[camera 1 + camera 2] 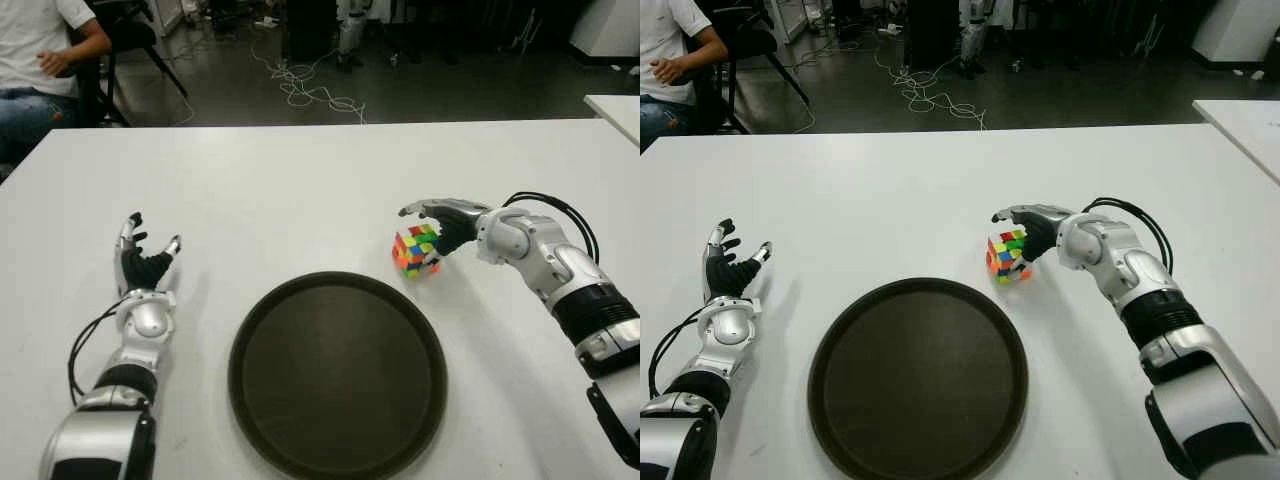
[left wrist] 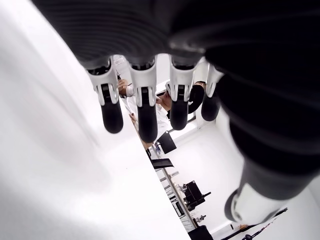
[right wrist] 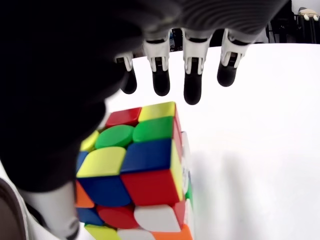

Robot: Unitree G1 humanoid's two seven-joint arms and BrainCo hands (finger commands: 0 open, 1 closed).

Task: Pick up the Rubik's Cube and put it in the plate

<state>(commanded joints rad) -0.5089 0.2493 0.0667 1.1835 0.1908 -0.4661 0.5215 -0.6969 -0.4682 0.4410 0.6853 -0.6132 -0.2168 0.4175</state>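
Note:
The Rubik's Cube (image 1: 417, 252) stands on the white table (image 1: 300, 190), just beyond the right rim of the round dark brown plate (image 1: 337, 385). My right hand (image 1: 425, 222) hovers over the cube from the right. In the right wrist view its fingers (image 3: 192, 85) stretch straight out past the cube (image 3: 135, 170), and the thumb (image 3: 50, 210) hangs beside it; nothing is gripped. My left hand (image 1: 145, 262) shows left of the plate, fingers (image 2: 145, 115) spread and holding nothing.
A seated person (image 1: 40, 60) is at the far left behind the table. Cables (image 1: 310, 90) lie on the dark floor beyond the far edge. A second white table (image 1: 615, 105) shows at the right.

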